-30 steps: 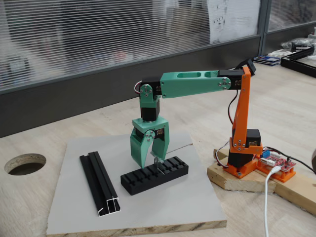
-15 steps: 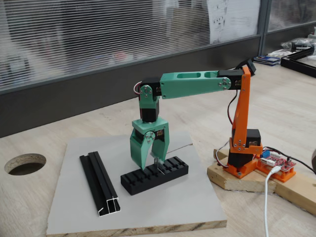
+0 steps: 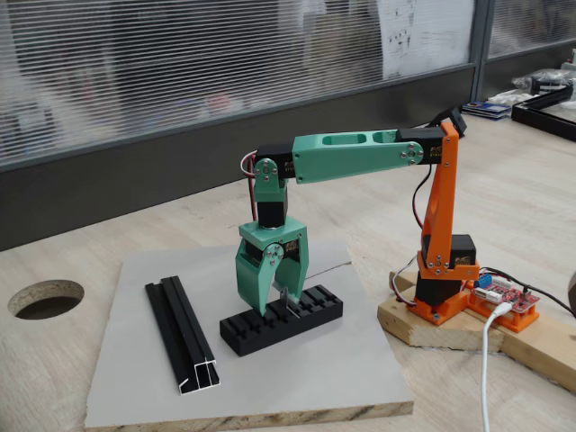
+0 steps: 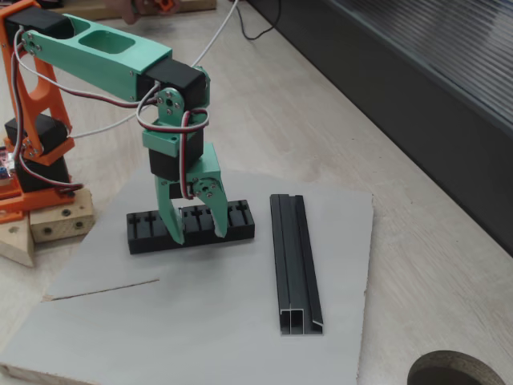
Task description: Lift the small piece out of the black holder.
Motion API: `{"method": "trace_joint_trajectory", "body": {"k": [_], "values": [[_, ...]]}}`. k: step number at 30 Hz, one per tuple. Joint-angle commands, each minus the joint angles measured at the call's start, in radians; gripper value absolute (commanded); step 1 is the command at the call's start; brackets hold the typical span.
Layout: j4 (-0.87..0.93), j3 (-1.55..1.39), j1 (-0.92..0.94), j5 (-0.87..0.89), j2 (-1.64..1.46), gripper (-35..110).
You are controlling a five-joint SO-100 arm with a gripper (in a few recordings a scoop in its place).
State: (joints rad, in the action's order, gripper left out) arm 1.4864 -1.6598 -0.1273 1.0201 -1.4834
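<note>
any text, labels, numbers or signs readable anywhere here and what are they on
None can be read.
Paper sheet behind the window glass: printed marks, too blurred to read.
Red circuit board by the arm's base: any print too small to read.
Black holder, black rail, teal claw: no markings visible in either fixed view.

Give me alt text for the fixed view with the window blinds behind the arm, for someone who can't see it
A green and orange arm reaches down so its gripper straddles the small piece standing in the black holder on a grey board. A black rail lies to the left of the holder, and a thin wire lies behind it.
</note>
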Motion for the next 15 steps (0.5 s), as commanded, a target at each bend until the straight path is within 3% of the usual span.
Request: {"method": "trace_joint_trajectory", "body": {"k": [1, 15], "values": [[0.002, 0.018, -0.012, 0.020, -0.037, 43], [0.000, 0.018, -0.011, 0.020, -0.023, 43]]}}
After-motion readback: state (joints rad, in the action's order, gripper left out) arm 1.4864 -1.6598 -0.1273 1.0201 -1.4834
